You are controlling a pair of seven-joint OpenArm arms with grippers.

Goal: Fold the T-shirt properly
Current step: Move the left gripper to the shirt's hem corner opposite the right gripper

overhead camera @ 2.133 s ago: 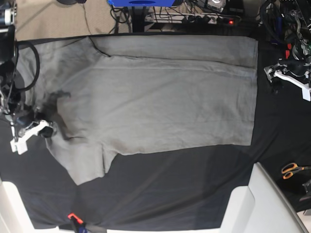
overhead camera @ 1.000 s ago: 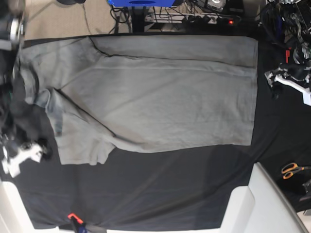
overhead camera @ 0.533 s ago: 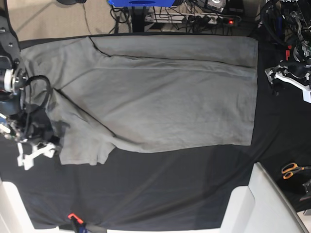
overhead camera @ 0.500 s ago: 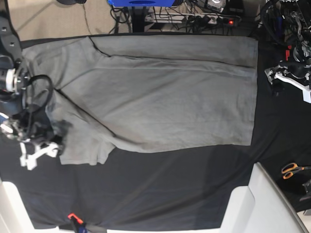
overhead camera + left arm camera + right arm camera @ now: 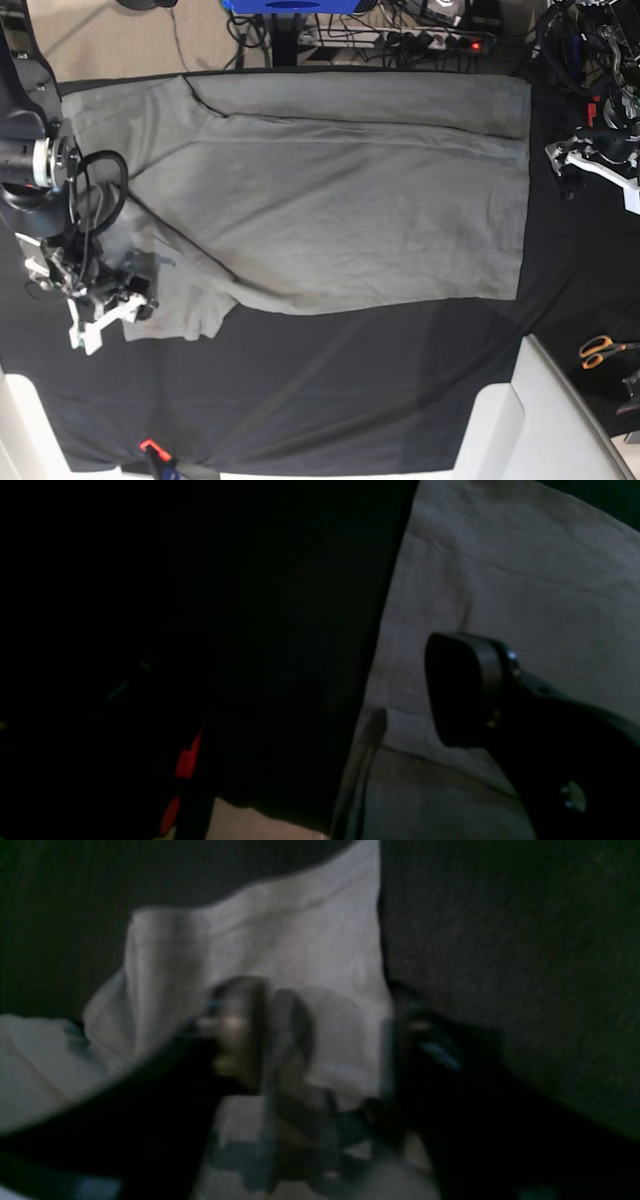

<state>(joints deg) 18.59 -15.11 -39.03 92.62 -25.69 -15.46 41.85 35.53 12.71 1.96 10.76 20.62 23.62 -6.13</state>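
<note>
While the T-shirt (image 5: 330, 200) lies mostly flat on the black cloth (image 5: 350, 400), only 1 sleeve looks tucked; right gripper (image 5: 125, 292) fingers straddle it part-open, grip unclear; left gripper (image 5: 590, 155) hangs wide open, empty.

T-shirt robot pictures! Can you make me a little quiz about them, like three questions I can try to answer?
1. True or false: the T-shirt lies spread on a black cloth.
2. Which gripper is down at the shirt's sleeve? A) the left gripper B) the right gripper C) both
3. Fill in: the orange-handled ____ lie off to the side, away from the shirt.

Key:
1. True.
2. B. The left gripper waits beside the shirt's far edge, jaws wide open.
3. Scissors.
</note>
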